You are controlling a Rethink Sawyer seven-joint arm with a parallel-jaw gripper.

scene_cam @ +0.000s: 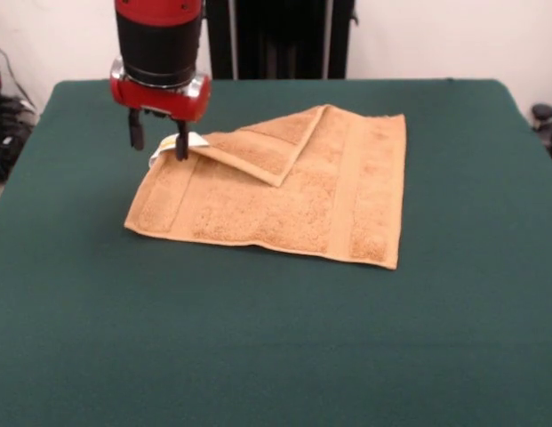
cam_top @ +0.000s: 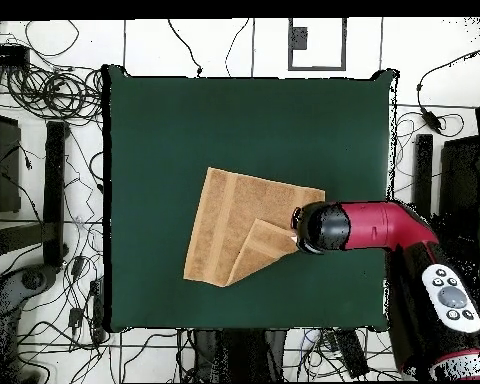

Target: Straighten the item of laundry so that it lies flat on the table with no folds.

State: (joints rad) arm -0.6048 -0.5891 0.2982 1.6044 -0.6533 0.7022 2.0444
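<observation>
The orange-tan towel [scene_cam: 284, 200] lies in the far middle of the dark green table [scene_cam: 276, 347]. One corner is folded over onto it as a triangular flap [scene_cam: 267, 142]. The other edges lie flat. My gripper [scene_cam: 158, 138] hangs at the towel's far left corner, open, with one finger [scene_cam: 180, 142] at the small white tag [scene_cam: 194, 140] and the other finger off the towel. In the overhead view the towel [cam_top: 229, 220] has its flap [cam_top: 264, 245] at the lower right, and the arm's wrist [cam_top: 319, 227] hides the gripper's tips there.
The table [cam_top: 234, 120] is far bigger than the towel, with green felt on all sides of it. Cables [cam_top: 44, 95] and dark stands lie on the floor beyond the table's edges. The robot's pedestal [scene_cam: 276, 36] stands at the far side.
</observation>
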